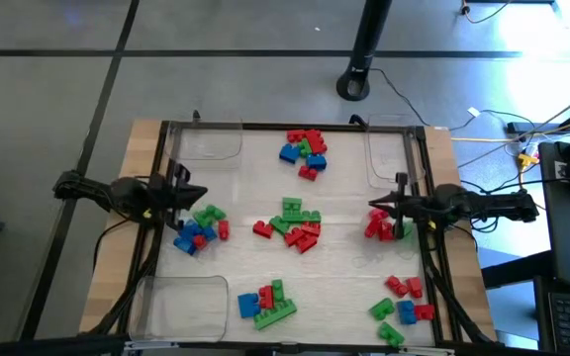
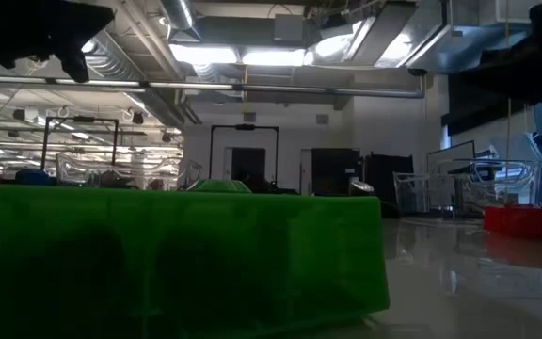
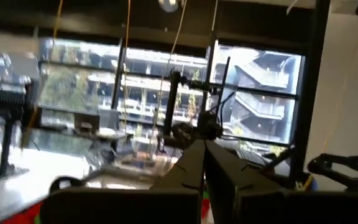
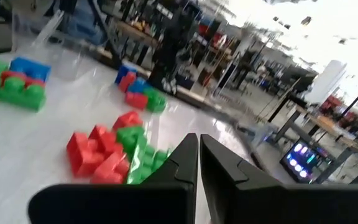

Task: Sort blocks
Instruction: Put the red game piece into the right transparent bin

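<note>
Right gripper (image 1: 374, 210), fingers closed and empty, well above the red-green blocks (image 1: 383, 227) at the table's (image 1: 146, 148) right edge; left gripper (image 1: 202, 192) likewise closed.

Overhead, table-level and 2 wrist cameras share the table (image 1: 265, 198).

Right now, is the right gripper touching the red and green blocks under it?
No. In the high view the right gripper, shut and empty, overlaps the red and green blocks; but it is well above them.
</note>
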Action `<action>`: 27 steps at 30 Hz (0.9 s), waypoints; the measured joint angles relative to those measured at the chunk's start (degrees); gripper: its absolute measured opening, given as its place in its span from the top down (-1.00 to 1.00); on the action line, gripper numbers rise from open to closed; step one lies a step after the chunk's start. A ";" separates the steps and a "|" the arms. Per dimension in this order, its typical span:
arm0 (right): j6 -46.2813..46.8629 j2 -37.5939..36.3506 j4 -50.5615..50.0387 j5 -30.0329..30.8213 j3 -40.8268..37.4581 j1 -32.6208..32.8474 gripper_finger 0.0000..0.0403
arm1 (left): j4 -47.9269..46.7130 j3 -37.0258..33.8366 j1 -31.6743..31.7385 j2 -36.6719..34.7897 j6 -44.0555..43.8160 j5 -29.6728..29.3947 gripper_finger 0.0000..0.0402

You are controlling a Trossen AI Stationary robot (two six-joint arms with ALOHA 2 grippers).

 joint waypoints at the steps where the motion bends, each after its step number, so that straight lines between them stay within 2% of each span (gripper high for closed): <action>1: -0.08 0.00 1.13 0.02 0.00 0.00 0.89 | 0.45 0.01 0.00 0.00 1.19 0.01 0.98; 6: -0.22 1.01 2.34 0.71 3.07 0.00 0.89 | 2.96 0.01 0.38 0.04 7.12 -2.98 0.98; 12: -0.48 8.75 -7.01 4.99 12.96 0.02 0.89 | 9.91 0.01 3.64 0.69 17.71 -4.04 0.98; 17: -0.46 19.29 -13.78 8.65 22.04 0.02 0.89 | 12.57 0.33 5.91 1.96 21.82 -3.97 0.98; 23: -1.81 34.35 -11.96 8.75 28.73 -0.02 0.89 | 13.10 0.54 8.92 3.91 28.88 -3.85 0.98; 27: -1.70 46.29 -11.67 8.68 33.47 -0.02 0.89 | 15.94 0.58 10.41 4.64 29.67 -3.85 0.98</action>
